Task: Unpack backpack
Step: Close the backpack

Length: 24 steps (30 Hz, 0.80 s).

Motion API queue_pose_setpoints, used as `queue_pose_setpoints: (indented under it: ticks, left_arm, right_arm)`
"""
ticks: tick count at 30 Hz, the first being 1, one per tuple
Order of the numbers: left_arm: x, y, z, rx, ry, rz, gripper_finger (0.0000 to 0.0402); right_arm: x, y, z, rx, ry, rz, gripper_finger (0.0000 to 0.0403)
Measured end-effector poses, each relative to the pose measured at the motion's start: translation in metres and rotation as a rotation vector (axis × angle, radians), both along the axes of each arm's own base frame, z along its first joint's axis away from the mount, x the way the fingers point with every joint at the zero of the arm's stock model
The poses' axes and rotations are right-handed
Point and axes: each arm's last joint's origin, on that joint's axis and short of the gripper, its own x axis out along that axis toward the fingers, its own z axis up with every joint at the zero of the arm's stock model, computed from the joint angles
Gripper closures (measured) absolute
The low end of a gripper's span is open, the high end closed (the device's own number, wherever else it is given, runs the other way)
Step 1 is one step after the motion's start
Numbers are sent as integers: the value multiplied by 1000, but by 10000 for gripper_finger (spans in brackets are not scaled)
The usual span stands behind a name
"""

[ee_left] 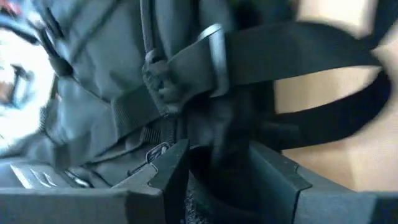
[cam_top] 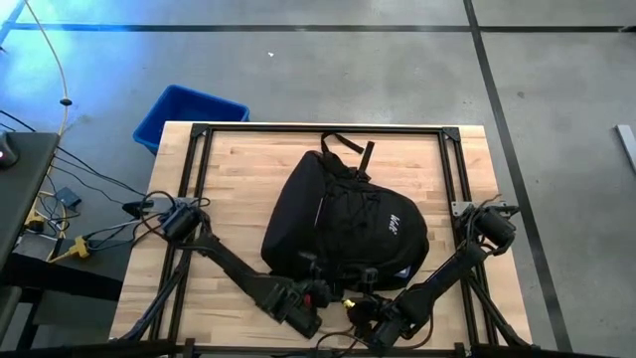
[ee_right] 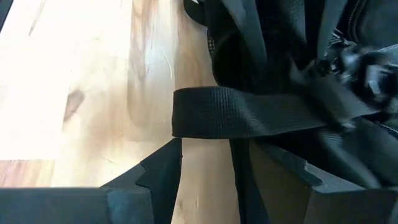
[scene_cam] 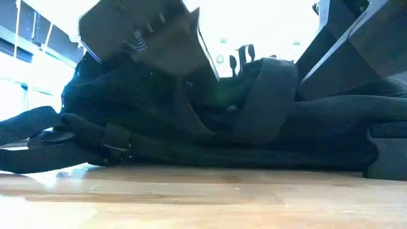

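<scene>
Both tools, left (cam_top: 316, 291) and right (cam_top: 360, 301), stand spread at the backpack's (cam_top: 348, 221) near edge, straps between their fingers.

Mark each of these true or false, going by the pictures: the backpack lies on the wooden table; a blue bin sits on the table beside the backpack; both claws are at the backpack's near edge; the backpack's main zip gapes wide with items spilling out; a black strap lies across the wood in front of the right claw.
1. The backpack lies on the wooden table. True.
2. A blue bin sits on the table. False: it stands off the table, past its far left corner.
3. The left claw and right claw are at the backpack's near edge. True.
4. Items spill out. False: none show.
5. A black strap lies ahead of the right claw. True.
</scene>
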Motion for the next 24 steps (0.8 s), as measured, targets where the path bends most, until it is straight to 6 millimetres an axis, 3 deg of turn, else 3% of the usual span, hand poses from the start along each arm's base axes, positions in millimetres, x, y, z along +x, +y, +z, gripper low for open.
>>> queue_pose_setpoints:
  ticks: [7, 13, 19, 24]
  left_arm:
    - [9, 16, -3, -76, 53, 25, 275]
    - [7, 12, -1, -18, 6, 45, 389]
    - [5, -10, 24, 84, -139, 37, 400]
    - [6, -17, 35, 87, -171, 27, 401]
  right_arm:
    - [0, 0, 0, 3, -2, 0, 228]
    - [1, 0, 1, 45, -69, -74, 228]
    - [2, -1, 2, 24, -112, -108, 228]
    - [2, 0, 0, -18, -97, -76, 228]
